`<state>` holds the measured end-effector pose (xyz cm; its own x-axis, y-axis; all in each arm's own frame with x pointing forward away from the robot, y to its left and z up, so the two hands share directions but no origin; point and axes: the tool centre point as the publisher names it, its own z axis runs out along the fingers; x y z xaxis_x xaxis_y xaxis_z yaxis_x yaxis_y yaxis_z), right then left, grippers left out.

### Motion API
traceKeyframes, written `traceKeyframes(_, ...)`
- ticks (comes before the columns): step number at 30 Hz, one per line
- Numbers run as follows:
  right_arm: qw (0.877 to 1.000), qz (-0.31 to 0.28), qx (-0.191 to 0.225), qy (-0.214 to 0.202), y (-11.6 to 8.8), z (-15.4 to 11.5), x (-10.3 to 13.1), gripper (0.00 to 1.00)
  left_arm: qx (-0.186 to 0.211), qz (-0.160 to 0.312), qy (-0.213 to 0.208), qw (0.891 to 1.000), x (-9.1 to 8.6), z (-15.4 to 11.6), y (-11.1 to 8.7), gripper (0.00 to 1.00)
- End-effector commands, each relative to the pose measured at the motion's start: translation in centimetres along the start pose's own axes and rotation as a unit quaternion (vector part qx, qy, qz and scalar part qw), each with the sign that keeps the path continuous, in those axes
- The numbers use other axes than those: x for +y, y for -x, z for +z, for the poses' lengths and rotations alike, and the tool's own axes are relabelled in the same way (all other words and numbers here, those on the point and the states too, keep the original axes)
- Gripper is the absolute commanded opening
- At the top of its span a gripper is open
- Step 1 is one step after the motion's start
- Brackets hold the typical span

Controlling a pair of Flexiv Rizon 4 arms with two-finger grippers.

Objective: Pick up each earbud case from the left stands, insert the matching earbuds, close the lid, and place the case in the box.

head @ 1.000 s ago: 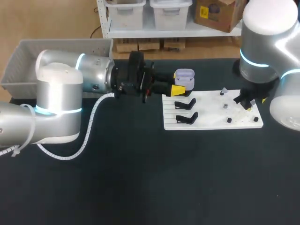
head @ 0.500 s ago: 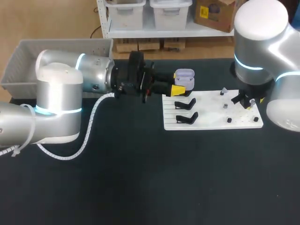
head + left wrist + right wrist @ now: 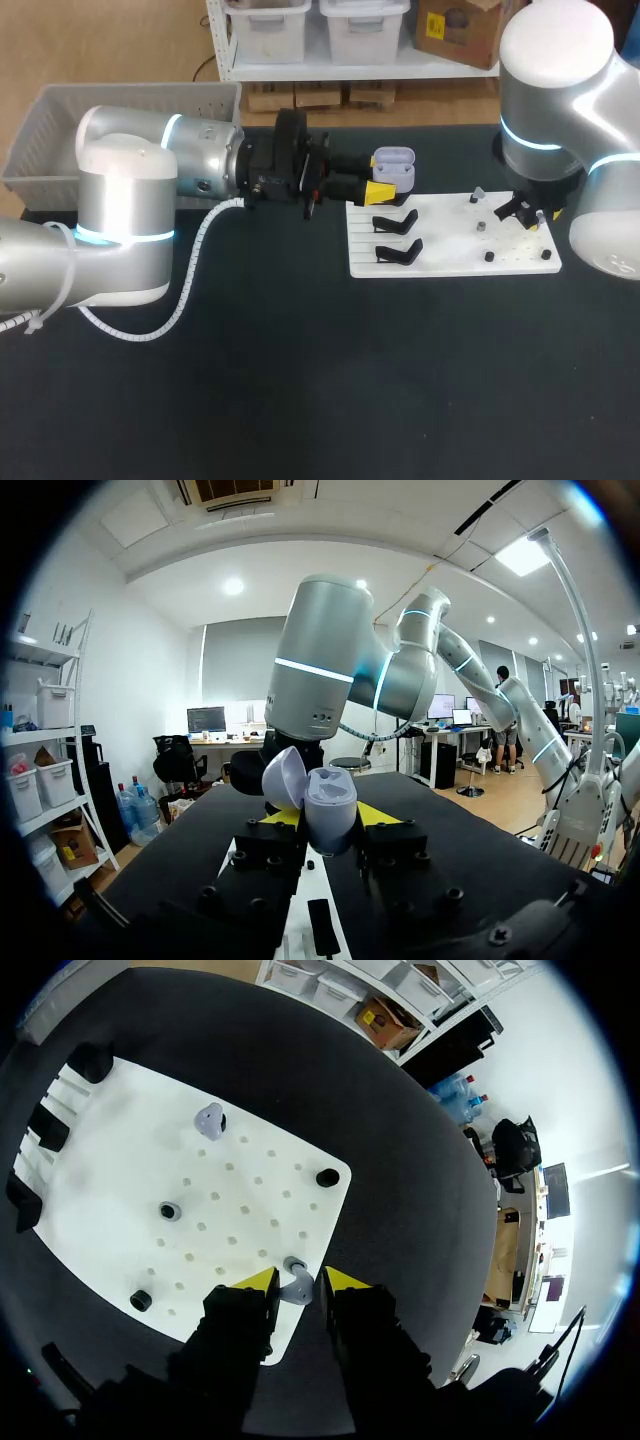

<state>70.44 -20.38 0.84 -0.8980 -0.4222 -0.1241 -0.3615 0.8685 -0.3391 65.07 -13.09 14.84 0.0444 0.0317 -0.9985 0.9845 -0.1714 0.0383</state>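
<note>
Early stage. Left gripper (image 3: pixel 384 186) fingers clamp the open lavender earbud case (image 3: pixel 326 806) beside the white board (image 3: pixel 450 252). Right gripper (image 3: pixel 296 1280) fingers are closing around one earbud (image 3: pixel 297 1290) at the board. Inserting, closing and boxing remain.

I work in a robotics lab — my left arm (image 3: pixel 130 200) and right arm (image 3: pixel 555 90) flank a black table (image 3: pixel 300 380), white pegged fixture board (image 3: pixel 450 258) at two o'clock, grey perforated bin (image 3: pixel 60 130) at ten.
</note>
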Motion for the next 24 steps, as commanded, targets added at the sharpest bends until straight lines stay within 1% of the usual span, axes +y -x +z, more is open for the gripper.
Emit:
traceKeyframes(1, 1.0, 0.001, -0.002, -0.002, -0.1, 0.1, 0.1, 0.25, -0.001, 0.001, 0.002, 1.0, -0.1, 0.0, -0.1, 0.0)
traceKeyframes(3, 1.0, 0.001, -0.002, -0.003, -0.1, 0.1, 0.1, 0.21, -0.001, 0.001, 0.002, 1.0, -0.1, 0.0, -0.1, 0.0)
traceKeyframes(4, 1.0, 0.001, -0.002, -0.003, -0.1, 0.1, 0.1, 0.16, -0.001, 0.001, 0.002, 1.0, -0.1, 0.0, -0.1, 0.0)
traceKeyframes(5, 1.0, 0.001, -0.002, -0.004, -0.2, 0.1, 0.0, 0.0, -0.001, 0.001, 0.002, 1.0, -0.1, 0.0, -0.1, 0.0)
traceKeyframes(10, 1.0, 0.001, -0.003, -0.008, -0.5, -0.6, -0.1, 0.0, -0.001, 0.001, 0.002, 1.0, -0.1, 0.0, -0.1, 0.0)
traceKeyframes(13, 1.0, 0.006, -0.003, -0.006, -0.9, -2.2, -0.2, 0.0, -0.001, 0.001, 0.002, 1.0, -0.1, 0.0, -0.1, 0.0)
traceKeyframes(16, 1.0, 0.022, -0.002, 0.004, -1.3, -4.6, -0.2, 0.0, -0.001, 0.001, 0.002, 1.0, -0.1, 0.0, -0.1, 0.0)
traceKeyframes(21, 0.995, 0.074, 0.038, 0.049, -1.6, -8.3, 0.0, 0.0, -0.001, 0.001, 0.002, 1.0, -0.1, 0.0, -0.1, 0.0)
traceKeyframes(24, 0.992, 0.092, 0.052, 0.073, -1.7, -10.0, 0.3, 0.0, -0.001, 0.001, 0.002, 1.0, -0.1, 0.0, -0.1, 0.0)
